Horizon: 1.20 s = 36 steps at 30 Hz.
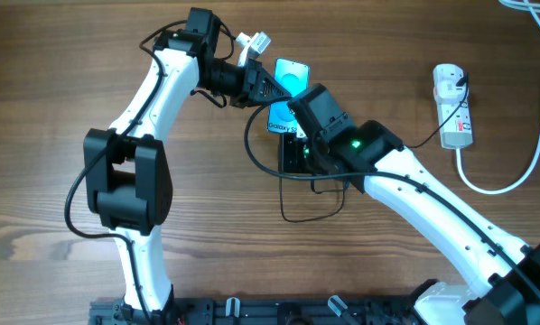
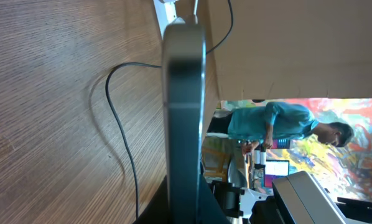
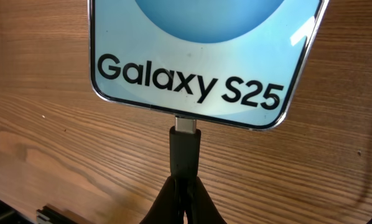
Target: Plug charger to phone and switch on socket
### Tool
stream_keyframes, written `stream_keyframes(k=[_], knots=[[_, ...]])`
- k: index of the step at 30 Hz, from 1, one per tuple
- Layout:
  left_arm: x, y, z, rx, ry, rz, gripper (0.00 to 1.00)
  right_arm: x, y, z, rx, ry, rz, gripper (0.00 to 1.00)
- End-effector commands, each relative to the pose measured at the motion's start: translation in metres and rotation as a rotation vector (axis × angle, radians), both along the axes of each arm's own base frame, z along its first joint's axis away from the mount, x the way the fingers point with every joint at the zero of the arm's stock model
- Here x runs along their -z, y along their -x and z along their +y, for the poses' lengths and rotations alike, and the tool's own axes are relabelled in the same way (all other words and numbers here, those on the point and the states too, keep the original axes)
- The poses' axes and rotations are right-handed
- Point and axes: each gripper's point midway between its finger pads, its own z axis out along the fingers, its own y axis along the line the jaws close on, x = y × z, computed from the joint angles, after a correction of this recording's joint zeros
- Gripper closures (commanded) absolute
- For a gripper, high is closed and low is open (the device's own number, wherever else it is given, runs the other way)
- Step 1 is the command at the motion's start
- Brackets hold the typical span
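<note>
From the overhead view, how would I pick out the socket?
Look at the wooden table's right side. The socket lies there, towards the top. It is a white blocky strip with a black plug in it, unlike the thin white cable curving beside it.

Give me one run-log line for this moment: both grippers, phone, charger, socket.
left gripper: holds phone | right gripper: holds charger plug at phone's bottom edge, metal tip showing | socket: no gripper on it

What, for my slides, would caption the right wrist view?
Right gripper holds the thin black charger cable's plug at the port of a flat teal-screened Galaxy S25 phone.
</note>
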Motion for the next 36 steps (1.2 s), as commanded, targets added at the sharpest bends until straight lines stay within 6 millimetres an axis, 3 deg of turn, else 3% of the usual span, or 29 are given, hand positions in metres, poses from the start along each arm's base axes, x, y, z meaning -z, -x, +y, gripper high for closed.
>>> stream_keyframes(k=[1, 36], knots=[[-0.0266, 0.0064, -0.0036, 0.018, 0.06, -0.039, 0.96, -0.0061, -0.0059, 0.0046, 0.006, -0.017, -0.013, 0.96], [-0.0264, 0.0071, -0.0038, 0.024, 0.061, -0.051, 0.96, -0.0063, -0.0143, -0.0028, 0.055, -0.01, -0.022, 0.96]])
